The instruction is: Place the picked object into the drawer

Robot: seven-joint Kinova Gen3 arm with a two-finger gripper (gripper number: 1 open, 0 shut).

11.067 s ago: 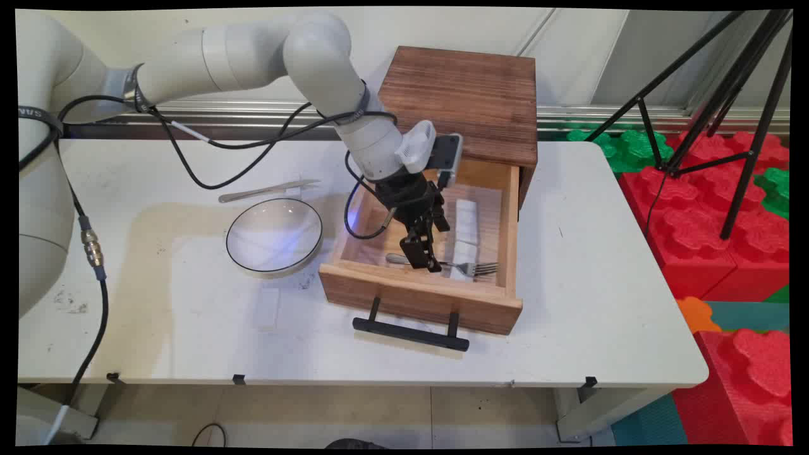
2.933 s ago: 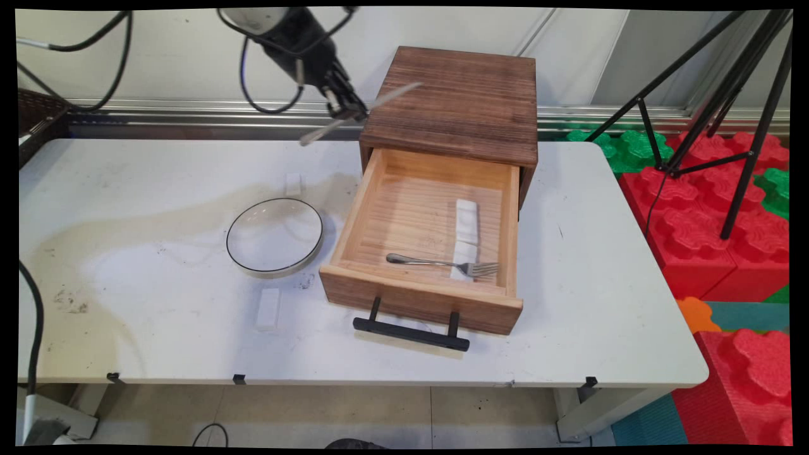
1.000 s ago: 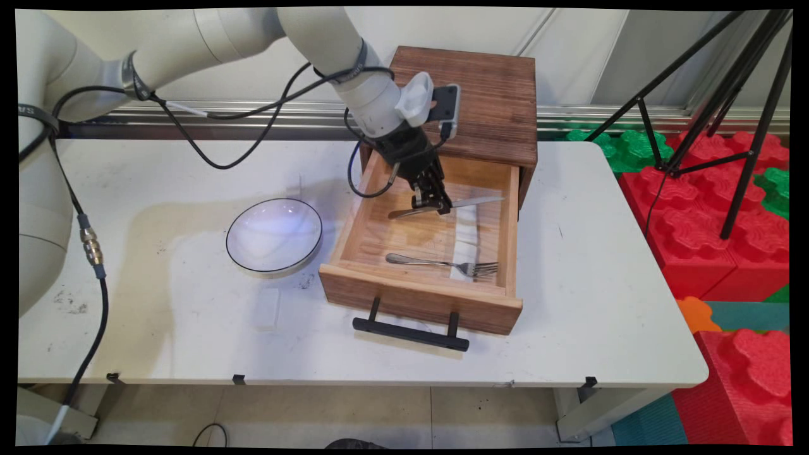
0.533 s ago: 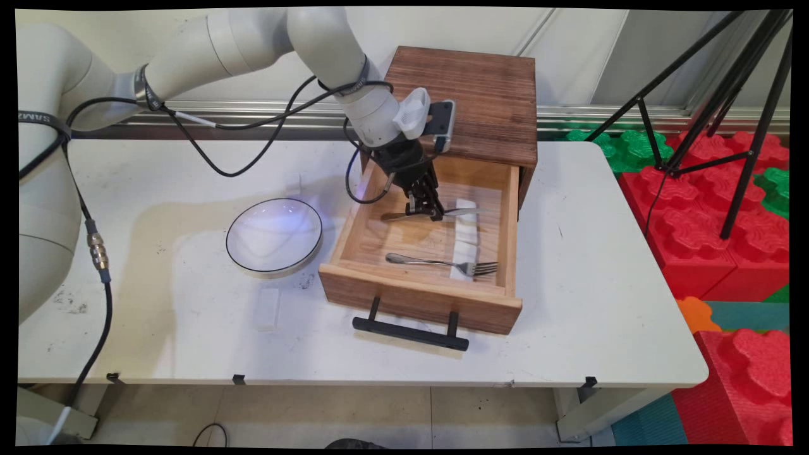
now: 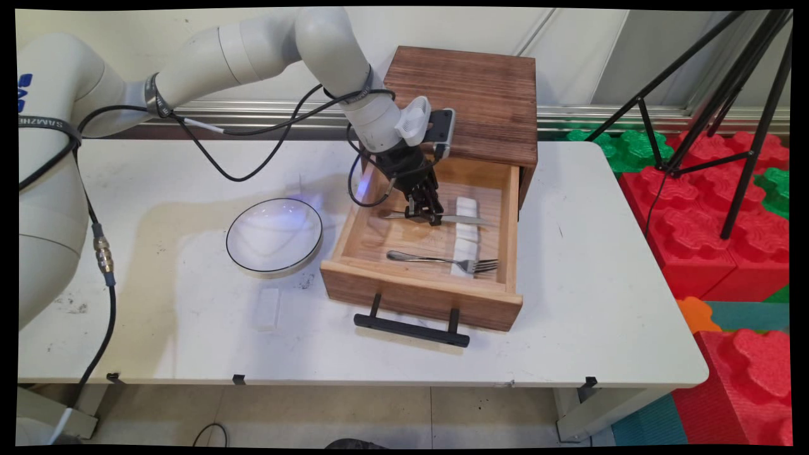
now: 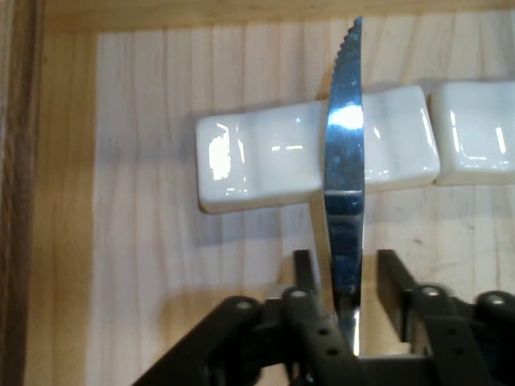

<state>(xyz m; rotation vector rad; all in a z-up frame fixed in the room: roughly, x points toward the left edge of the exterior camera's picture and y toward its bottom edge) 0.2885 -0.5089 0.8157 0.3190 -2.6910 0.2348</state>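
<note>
My gripper reaches down into the open wooden drawer. A table knife lies between its fingers, with its serrated blade across a white ceramic rest. In the hand view the knife runs straight up from the gripper over the rest, and bare wood shows on both sides between it and the fingers. The gripper is open. A second white rest lies end to end with the first. A fork lies nearer the drawer's front.
The drawer belongs to a dark wooden cabinet at the table's back. A white bowl with a dark rim sits left of the drawer, and a small white block lies in front of it. A black tripod and red foam blocks stand at the right.
The gripper carried the knife down into the drawer and lowered it until the blade lay on the white rest. The fingers have parted from the knife. The drawer shifted slightly.
</note>
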